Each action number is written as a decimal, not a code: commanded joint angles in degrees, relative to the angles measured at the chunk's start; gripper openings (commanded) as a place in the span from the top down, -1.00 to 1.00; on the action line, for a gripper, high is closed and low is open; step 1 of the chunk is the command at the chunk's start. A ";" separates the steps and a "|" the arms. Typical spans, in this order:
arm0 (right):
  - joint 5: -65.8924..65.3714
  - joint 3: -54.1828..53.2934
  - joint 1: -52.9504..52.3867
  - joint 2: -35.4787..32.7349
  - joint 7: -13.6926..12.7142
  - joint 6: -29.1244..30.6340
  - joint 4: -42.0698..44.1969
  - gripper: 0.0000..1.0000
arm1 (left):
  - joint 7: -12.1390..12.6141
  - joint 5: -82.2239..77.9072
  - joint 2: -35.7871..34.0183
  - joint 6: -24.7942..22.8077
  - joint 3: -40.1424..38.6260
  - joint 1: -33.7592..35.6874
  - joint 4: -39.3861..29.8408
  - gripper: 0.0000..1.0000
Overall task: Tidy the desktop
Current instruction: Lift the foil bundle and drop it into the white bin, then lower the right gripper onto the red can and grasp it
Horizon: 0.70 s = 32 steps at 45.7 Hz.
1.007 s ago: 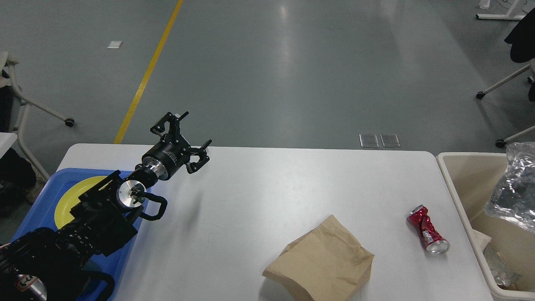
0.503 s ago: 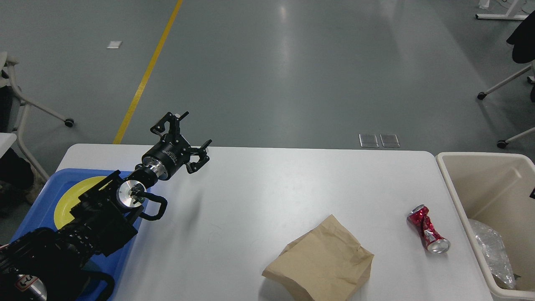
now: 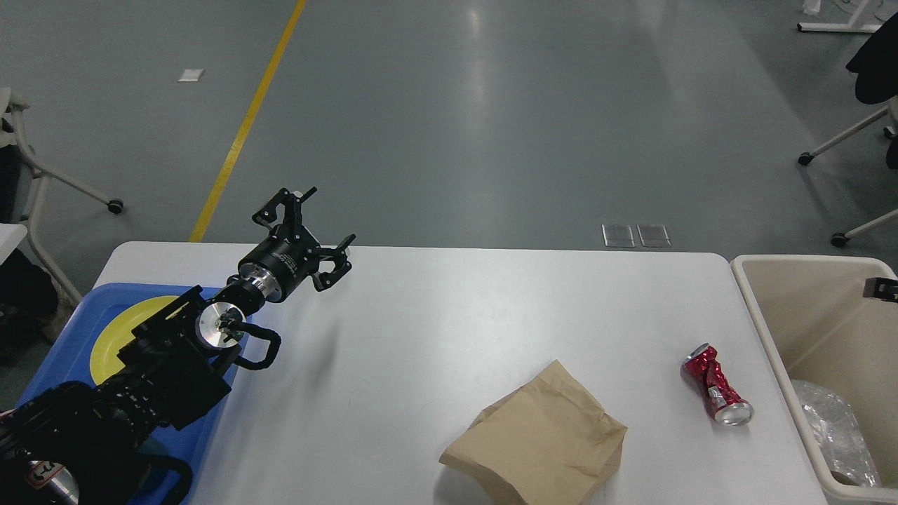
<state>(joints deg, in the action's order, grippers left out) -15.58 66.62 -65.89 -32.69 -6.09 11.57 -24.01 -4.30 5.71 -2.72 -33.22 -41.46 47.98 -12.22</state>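
The white desktop (image 3: 491, 308) carries a crumpled brown paper bag (image 3: 537, 438) at the front middle and a crushed red can (image 3: 715, 386) at the front right. My left gripper (image 3: 328, 216) is open and empty, held above the desktop's far left part, beside the blue tray (image 3: 66, 337). Only a small black tip of my right gripper (image 3: 882, 287) shows at the right edge, above the beige bin (image 3: 807, 308); its fingers cannot be told apart.
The blue tray holds a yellow plate (image 3: 130, 326), partly hidden by my left arm. The beige bin stands off the desktop's right edge with crumpled clear plastic (image 3: 835, 431) inside. Wheeled chair legs stand on the grey floor beyond.
The clear plastic, held high over the bin a second ago, has dropped into the bin. The right gripper's tip has come slightly further into view at the right edge. The left arm has not moved.
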 commanded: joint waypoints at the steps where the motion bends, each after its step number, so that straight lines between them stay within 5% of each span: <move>1: -6.29 2.99 -7.84 0.35 0.03 0.29 -7.97 -1.00 | 0.00 0.00 0.00 0.00 0.06 0.01 0.00 -0.94; 13: -18.08 2.20 -24.89 4.21 -0.06 5.65 -25.38 -1.00 | 0.00 0.00 0.00 0.00 -0.03 0.01 0.00 -0.94; 32: -18.17 -5.45 -32.02 11.86 -0.15 28.06 -32.23 -1.00 | 0.00 0.00 0.00 0.00 -0.03 0.01 0.00 -0.94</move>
<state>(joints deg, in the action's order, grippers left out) -33.75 63.26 -97.38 -22.08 -6.23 35.51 -52.92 -4.30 5.71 -2.72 -33.22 -41.45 47.98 -12.22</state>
